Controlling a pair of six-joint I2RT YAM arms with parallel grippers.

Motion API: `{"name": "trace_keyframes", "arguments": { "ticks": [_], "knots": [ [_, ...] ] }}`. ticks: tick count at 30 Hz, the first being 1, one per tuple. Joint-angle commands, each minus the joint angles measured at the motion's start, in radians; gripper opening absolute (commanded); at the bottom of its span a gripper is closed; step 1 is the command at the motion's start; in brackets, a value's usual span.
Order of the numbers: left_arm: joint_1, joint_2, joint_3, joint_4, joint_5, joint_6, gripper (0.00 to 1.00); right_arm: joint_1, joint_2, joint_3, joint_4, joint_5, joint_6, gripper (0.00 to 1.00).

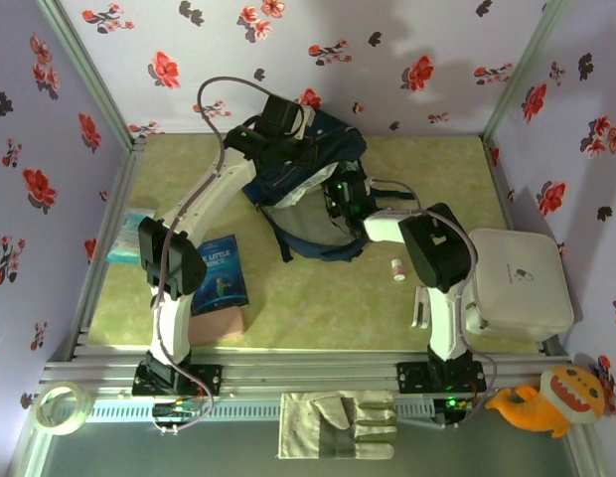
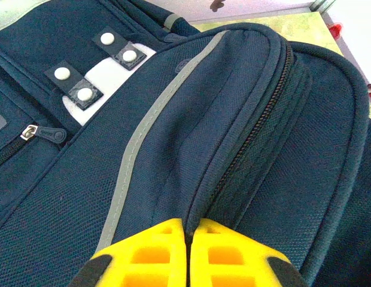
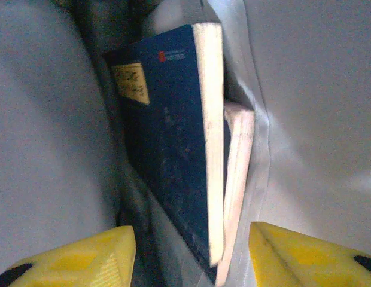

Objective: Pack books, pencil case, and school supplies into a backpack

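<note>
Yellow fingertips (image 3: 84, 254) of the right gripper (image 3: 191, 254) are standing well apart inside the backpack (image 3: 48, 119), gripping nothing. Just beyond them, two navy books (image 3: 167, 149) are leaning on edge against the pale lining, the front one showing its yellow label and the second one tucked behind it.

Seen from the left wrist, the left gripper (image 2: 186, 245) is pressing its jaws fully together on a fold of the backpack's outer fabric beside the zipper and the grey stripe. From above, it is sitting at the far rim of the backpack (image 1: 308, 184), while the right gripper (image 1: 343, 199) is reaching into the opening from the right.

Left of the backpack and nearer the arm bases, The Little Prince (image 1: 221, 275) is lying flat, overlapping the pink pencil case (image 1: 224, 320). Right of the backpack, the white tube (image 1: 398, 269) and, nearer still, the white bar (image 1: 418, 306) are lying on the table (image 1: 427, 179).

Further left of the backpack, a pale blue packet (image 1: 129, 234) is resting by the wall; further right, a white box (image 1: 517, 283) is sitting; a work glove (image 1: 338, 424) is lying beyond the table's near rail.
</note>
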Motion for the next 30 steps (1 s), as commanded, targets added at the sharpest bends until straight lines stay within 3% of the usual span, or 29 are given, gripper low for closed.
{"name": "trace_keyframes", "arguments": {
  "ticks": [1,6,9,14,18,22,26,30],
  "knots": [
    [0.026,-0.078,0.025,0.096,0.007,-0.037,0.0,-0.017,-0.124,-0.108,0.037,-0.026,-0.032,0.55],
    [0.028,-0.084,-0.037,0.112,0.026,-0.036,0.0,-0.05,-0.305,-0.313,0.025,0.003,-0.05,0.6],
    [0.028,-0.093,-0.107,0.129,0.053,-0.041,0.0,-0.086,-0.451,-0.415,-0.119,0.063,-0.076,0.63],
    [0.024,-0.125,-0.267,0.193,0.153,-0.033,0.1,-0.15,-0.669,-0.495,-0.405,0.152,-0.2,0.71],
    [0.011,-0.171,-0.407,0.246,0.16,-0.008,0.33,-0.171,-0.811,-0.509,-0.544,0.219,-0.333,0.77],
    [0.012,-0.203,-0.465,0.22,0.159,-0.025,0.57,-0.171,-0.897,-0.475,-0.63,0.243,-0.494,0.77],
    [0.049,-0.244,-0.535,0.201,0.13,-0.088,0.68,-0.17,-0.919,-0.427,-0.704,0.241,-0.602,0.8],
    [0.14,-0.315,-0.693,0.236,0.108,-0.167,0.78,-0.154,-0.892,-0.37,-0.74,0.234,-0.676,0.99]
  ]
}}
